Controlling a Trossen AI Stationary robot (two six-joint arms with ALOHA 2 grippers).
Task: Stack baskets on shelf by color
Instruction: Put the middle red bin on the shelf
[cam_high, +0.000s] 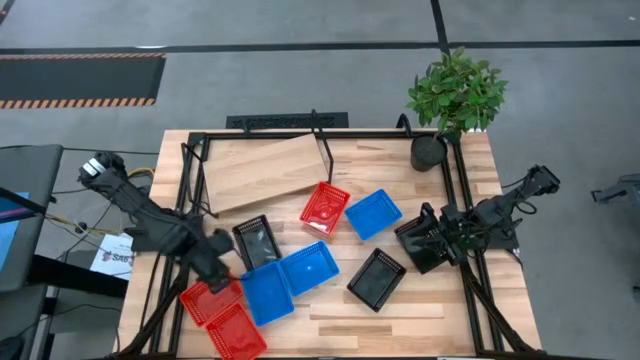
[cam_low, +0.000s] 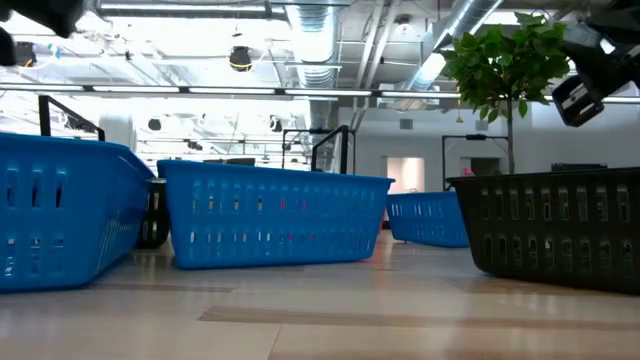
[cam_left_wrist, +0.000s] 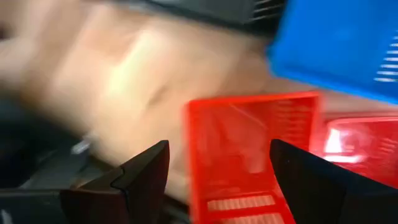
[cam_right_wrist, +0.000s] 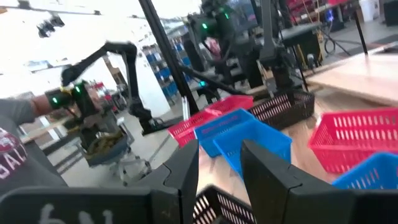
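While the shelf (cam_high: 265, 172) sits bare at the table's far left with no basket on it, sorting looks barely begun. Left gripper (cam_high: 218, 262) hangs over the near-left corner beside two red baskets (cam_high: 210, 300), which sit overlapped; in the left wrist view its fingers (cam_left_wrist: 146, 174) are spread wide with nothing between them, one red basket (cam_left_wrist: 252, 152) right ahead, so probably lining up a grab on the rim. Right gripper (cam_high: 428, 240) is at the right edge over a black basket (cam_high: 418, 243); its fingers (cam_right_wrist: 183, 171) show a narrow gap, holding nothing as far as visible. Third red basket (cam_high: 325, 209) lies near the shelf's lower edge, blue baskets (cam_high: 308, 268) and other black ones (cam_high: 376, 278) are scattered mid-table. Potted plant (cam_high: 455, 95) stands at the far right corner, clear of the work.
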